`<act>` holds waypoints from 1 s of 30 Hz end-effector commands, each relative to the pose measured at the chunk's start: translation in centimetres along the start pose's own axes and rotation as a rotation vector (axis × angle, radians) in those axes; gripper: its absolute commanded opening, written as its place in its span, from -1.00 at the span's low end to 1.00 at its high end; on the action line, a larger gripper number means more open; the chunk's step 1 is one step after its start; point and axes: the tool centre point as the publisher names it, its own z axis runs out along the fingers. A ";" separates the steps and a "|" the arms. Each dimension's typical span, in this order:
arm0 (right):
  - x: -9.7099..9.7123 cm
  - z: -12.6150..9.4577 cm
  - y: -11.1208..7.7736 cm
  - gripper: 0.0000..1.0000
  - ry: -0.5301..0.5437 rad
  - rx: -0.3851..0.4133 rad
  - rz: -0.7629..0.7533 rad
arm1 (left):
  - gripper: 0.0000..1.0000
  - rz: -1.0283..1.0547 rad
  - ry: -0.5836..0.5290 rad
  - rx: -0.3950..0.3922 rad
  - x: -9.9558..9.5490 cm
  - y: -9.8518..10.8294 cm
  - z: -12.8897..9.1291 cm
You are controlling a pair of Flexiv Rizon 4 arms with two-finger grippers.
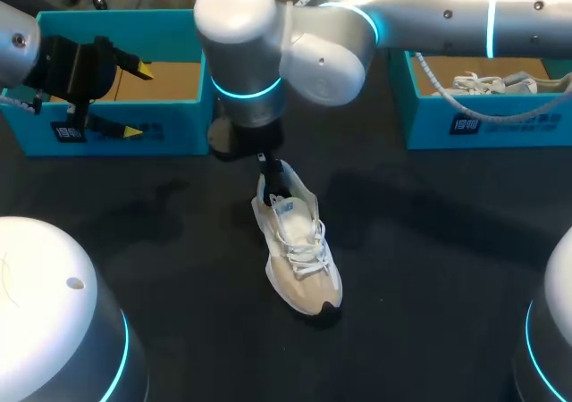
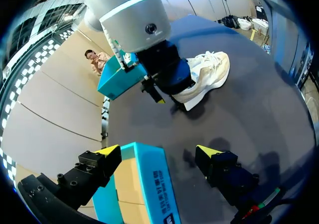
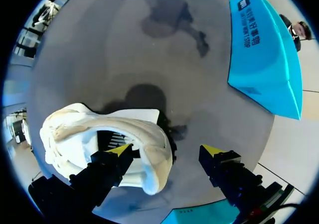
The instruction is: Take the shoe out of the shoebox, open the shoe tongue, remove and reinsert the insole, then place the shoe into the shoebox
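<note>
The right fingers (image 3: 119,152) stand wide, straddling the heel of the shoe (image 3: 65,134). One yellow tip is down inside the opening. The other hangs outside, clear of the heel, with bare desk under it. The inside of the shoe is dark there, so whether the inner tip touches the lining or the insole cannot be told.

In the head view the right arm (image 1: 295,54) reaches past the middle and partly covers these fingers. The shoe's laces and toe show; it sits on the desk (image 1: 429,268) between the two boxes, toe toward the robot.

The left fingers (image 2: 107,152) are also wide, one tip on each side of the front wall of the left box (image 2: 149,181), neither clearly touching it. Most of that box is cut off in the left wrist view.

The right box (image 1: 500,125) holds a second shoe (image 1: 483,85), partly hidden by a cable and cut off at the edge.
</note>
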 end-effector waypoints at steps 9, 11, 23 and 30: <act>0.3 1.4 -0.7 0.61 0.002 0.006 0.010 | 1.00 0.000 0.000 -0.003 0.1 -0.1 -0.1; 0.3 1.9 -0.8 0.58 0.009 0.010 0.001 | 1.00 0.000 0.000 -0.003 0.1 -0.1 -0.1; 0.2 3.5 -0.6 -0.04 0.044 0.006 -0.037 | 1.00 0.000 0.000 -0.003 0.1 -0.1 -0.1; 0.8 3.7 -0.7 -0.58 0.060 0.013 -0.030 | 1.00 0.000 0.000 -0.003 0.1 -0.1 -0.1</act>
